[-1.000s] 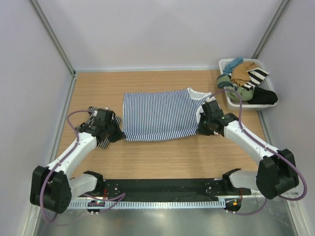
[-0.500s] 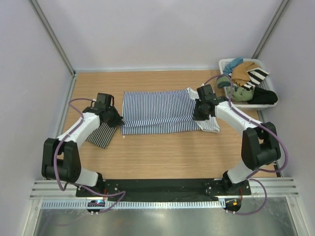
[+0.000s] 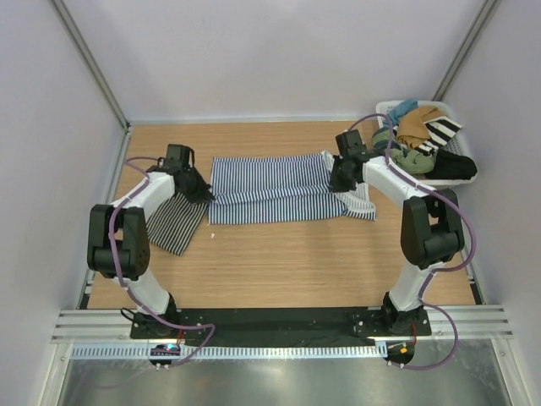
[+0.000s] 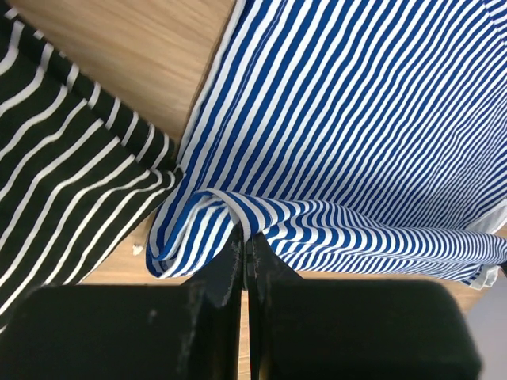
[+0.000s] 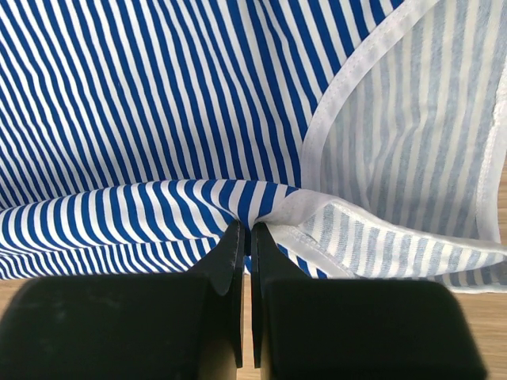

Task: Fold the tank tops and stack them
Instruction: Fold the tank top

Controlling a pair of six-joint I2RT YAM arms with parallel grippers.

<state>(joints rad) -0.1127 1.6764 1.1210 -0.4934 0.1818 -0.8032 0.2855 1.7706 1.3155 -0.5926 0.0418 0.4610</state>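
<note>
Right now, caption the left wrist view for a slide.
Left gripper pinching a fold of the blue-and-white tank top, black-and-white tank top alongside.

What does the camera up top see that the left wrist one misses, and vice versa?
Only the top view: the basket of clothes, and the right claw at the neckline end of the blue-and-white tank top. Only the left wrist view: close up, the left claw shut on a pinched fold of its edge. Both: that top, the black-and-white tank top and the wooden table.
</note>
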